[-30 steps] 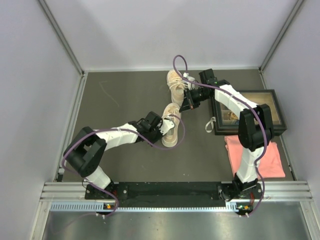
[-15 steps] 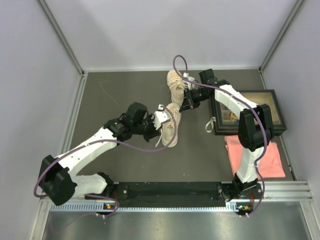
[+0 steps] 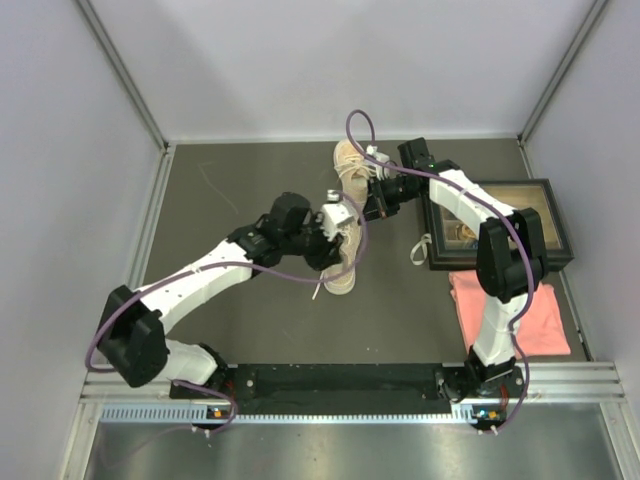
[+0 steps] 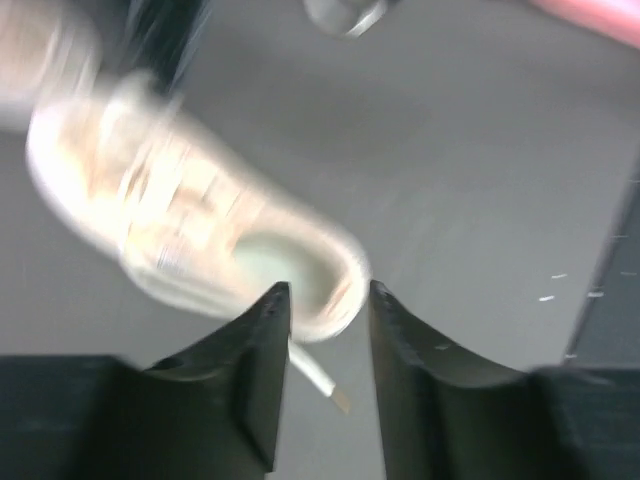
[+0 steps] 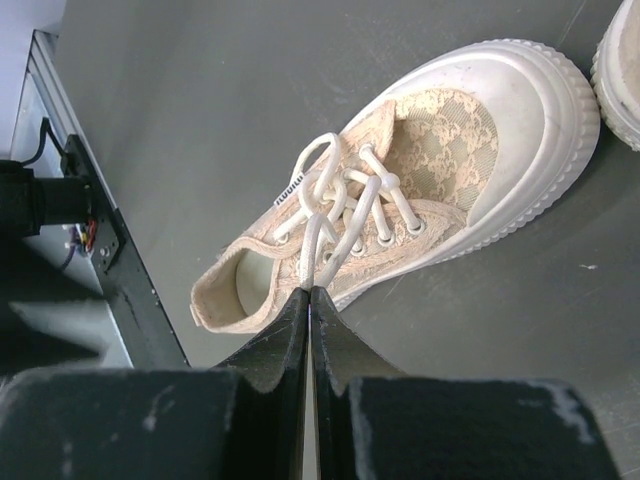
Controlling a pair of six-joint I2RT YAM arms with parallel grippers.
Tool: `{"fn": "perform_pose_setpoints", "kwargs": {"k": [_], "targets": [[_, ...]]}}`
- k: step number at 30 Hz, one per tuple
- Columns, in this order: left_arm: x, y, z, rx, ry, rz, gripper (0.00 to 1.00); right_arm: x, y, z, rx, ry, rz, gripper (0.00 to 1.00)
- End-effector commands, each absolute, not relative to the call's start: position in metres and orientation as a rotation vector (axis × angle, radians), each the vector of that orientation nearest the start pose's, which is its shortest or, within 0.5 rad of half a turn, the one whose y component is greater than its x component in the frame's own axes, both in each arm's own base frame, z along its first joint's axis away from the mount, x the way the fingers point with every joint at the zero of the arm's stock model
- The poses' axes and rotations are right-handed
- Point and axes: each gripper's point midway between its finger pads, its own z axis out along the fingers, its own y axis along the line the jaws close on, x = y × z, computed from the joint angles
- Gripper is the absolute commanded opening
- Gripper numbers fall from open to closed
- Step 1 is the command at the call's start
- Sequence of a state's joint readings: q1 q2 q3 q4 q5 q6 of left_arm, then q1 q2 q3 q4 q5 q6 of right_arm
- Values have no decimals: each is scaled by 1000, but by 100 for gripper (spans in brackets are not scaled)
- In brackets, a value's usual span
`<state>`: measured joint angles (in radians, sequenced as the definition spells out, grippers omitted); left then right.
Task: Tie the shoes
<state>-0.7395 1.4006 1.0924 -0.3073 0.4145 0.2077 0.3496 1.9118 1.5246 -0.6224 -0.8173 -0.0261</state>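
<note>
Lettering in dark print ran along a small white tab (image 5: 291, 187) at the eyelet edge of the near sneaker (image 5: 440, 150), too small to read. That sneaker had a beige upper with a floral lace pattern, a broad off-white rubber toe cap and sole, and a pale insole. Its white lace (image 5: 335, 205) crossed through metal eyelets and bunched in loose loops over the tongue. It lay upright on the dark grey table (image 3: 250, 190), toe pointing away from the arms toward the far sneaker (image 3: 350, 165), which sat near it but apart.

The right gripper (image 5: 310, 292) was closed, with one strand of the lace pinched at its tips just beside the sneaker's collar. The left gripper (image 4: 328, 290) had its fingers narrowly parted with nothing between them, poised over the near sneaker's heel opening in a blurred wrist view; a loose lace end (image 4: 318, 375) lay on the table below. A dark-framed case (image 3: 555, 215) and a pink cloth (image 3: 510, 310) lay to the right.
</note>
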Motion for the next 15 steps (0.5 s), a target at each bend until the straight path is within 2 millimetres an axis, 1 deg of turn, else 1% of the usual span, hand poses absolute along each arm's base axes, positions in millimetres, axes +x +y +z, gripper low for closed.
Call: {"fn": "perform_pose_setpoints", "kwargs": {"k": [1,2,3,4,5,6,7,8,9,11,12,14,15], "targets": [[291,-244,159,815,2065,-606,46,358,270,160,-825,2282,1182,0],[294,-240,155,784,2083,-642,47,356,270,160,-824,2283,1186,0],[304,-227,143,733,2122,-669,47,355,270,159,-823,2284,1193,0],[294,-236,141,779,2116,-808,48,354,270,158,-824,2283,1195,0],[293,-236,136,785,2137,-850,51,354,270,158,-825,2282,1194,0],[295,-234,125,788,2178,-878,53,353,270,157,-824,2287,1195,0],[292,-238,123,833,2160,-927,54,353,270,157,-825,2287,1195,0],[294,-239,120,831,2163,-948,55,353,270,157,-827,2288,1195,0],[298,-237,111,818,2181,-979,57,353,270,157,-826,2287,1192,0],[301,-240,109,797,2186,-1053,58,353,270,157,-829,2288,1192,0],[306,-240,102,775,2206,-1090,59,354,269,158,-831,2284,1186,0],[313,-243,98,734,2228,-1144,60,354,269,157,-830,2286,1185,0],[319,-242,90,698,2253,-1162,60,354,269,157,-831,2287,1184,0]]}}
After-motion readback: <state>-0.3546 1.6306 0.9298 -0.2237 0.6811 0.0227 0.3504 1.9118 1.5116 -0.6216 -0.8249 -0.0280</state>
